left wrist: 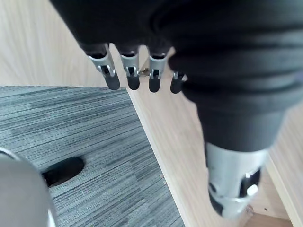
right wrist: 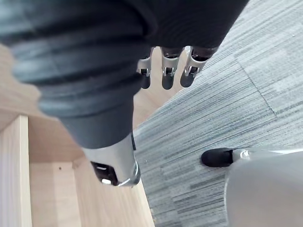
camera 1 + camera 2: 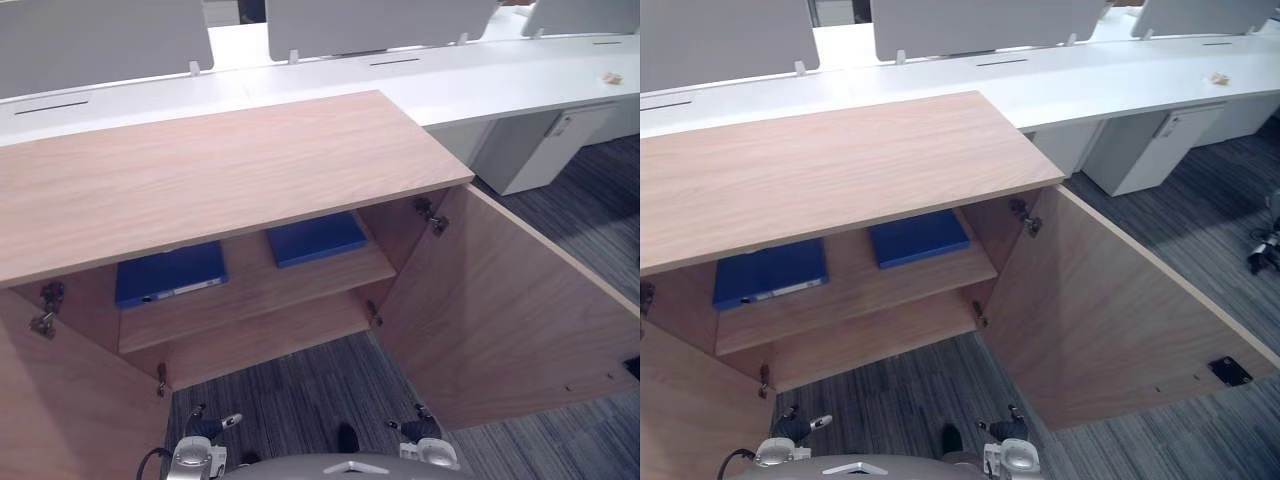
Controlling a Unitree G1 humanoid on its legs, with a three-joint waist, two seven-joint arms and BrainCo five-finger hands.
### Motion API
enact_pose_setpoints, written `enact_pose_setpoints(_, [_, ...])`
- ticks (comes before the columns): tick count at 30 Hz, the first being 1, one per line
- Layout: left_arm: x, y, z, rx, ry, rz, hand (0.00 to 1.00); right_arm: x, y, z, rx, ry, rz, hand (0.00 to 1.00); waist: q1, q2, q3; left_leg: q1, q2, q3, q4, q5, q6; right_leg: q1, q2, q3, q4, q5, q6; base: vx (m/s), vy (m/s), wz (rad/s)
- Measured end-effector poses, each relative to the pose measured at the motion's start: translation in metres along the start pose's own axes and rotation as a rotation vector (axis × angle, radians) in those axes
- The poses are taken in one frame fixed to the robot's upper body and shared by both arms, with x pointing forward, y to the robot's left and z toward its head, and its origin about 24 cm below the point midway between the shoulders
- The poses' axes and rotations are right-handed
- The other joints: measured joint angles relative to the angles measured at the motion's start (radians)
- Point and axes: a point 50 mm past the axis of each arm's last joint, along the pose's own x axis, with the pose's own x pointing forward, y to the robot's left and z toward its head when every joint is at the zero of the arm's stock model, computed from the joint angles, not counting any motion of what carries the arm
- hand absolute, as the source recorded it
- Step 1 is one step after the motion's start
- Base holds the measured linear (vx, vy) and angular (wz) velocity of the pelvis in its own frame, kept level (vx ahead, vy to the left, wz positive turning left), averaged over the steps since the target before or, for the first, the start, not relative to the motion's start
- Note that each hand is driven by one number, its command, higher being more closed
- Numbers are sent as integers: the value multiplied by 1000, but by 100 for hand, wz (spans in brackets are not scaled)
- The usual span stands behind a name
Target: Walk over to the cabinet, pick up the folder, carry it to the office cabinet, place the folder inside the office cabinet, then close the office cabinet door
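Note:
A wooden cabinet [image 3: 200, 170] stands right in front of me with both doors swung open. On its upper shelf [image 3: 260, 295] lie two blue folders: one at the left [image 3: 170, 272] with a white label on its spine, one at the right [image 3: 315, 238]. My left hand [image 1: 131, 71] hangs down beside the open left door [image 3: 60, 400], fingers straight and empty. My right hand [image 2: 168, 71] hangs over the carpet by the open right door [image 3: 500, 310], fingers also straight and holding nothing.
Long white desks [image 3: 500, 80] with grey dividers run behind the cabinet. A white pedestal unit [image 3: 545, 150] stands under the desk at the right. Grey carpet [image 3: 300, 390] lies between the two open doors. A small black object [image 3: 1230, 371] lies on the floor beyond the right door.

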Motion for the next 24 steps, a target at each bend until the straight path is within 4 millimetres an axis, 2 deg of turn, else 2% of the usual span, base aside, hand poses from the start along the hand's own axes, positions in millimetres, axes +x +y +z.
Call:
enact_pose_setpoints(4, [0, 0, 0, -1, 2, 1, 0, 0, -26, 6, 182, -23, -118, 0, -19, 13, -8, 31, 2, 59, 0, -24, -4, -1, 12, 60, 0, -4, -6, 15, 3, -50])
enact_pose_setpoints(9, [1, 2, 1, 0, 0, 4, 0, -7, -74, 24, 412, -139, -314, 0, -66, 20, -12, 55, 7, 116, 20, -59, -10, -3, 24, 115, 0, -8, -12, 8, -13, -38])
enact_pose_setpoints(10, [1, 2, 1, 0, -2, 3, 0, -10, -90, 34, 468, -198, -370, 0, -70, 21, -14, 62, 11, 140, 31, -73, -13, -3, 29, 134, 0, -8, -12, -9, -15, -34])
enact_pose_setpoints(12, [1, 2, 2, 0, -4, 3, 0, -15, -103, 46, 506, -264, -422, 0, -81, 22, -15, 62, 17, 155, 43, -85, -15, -7, 33, 147, 1, -9, -13, 2, -25, -31])
enact_pose_setpoints(16, [1, 2, 3, 1, -6, 1, 0, -23, -136, 83, 549, -434, -510, 0, -104, 39, -27, 60, 21, 195, 50, -100, -17, -31, 45, 181, 13, -11, -16, 13, -30, -28])
enact_pose_setpoints(24, [2, 3, 8, 21, -30, -15, 0, -30, -164, 166, 536, -687, -518, 0, -128, 78, -15, 57, 36, 238, 97, -140, -24, -39, 59, 212, 12, -11, -16, -2, -46, -18])
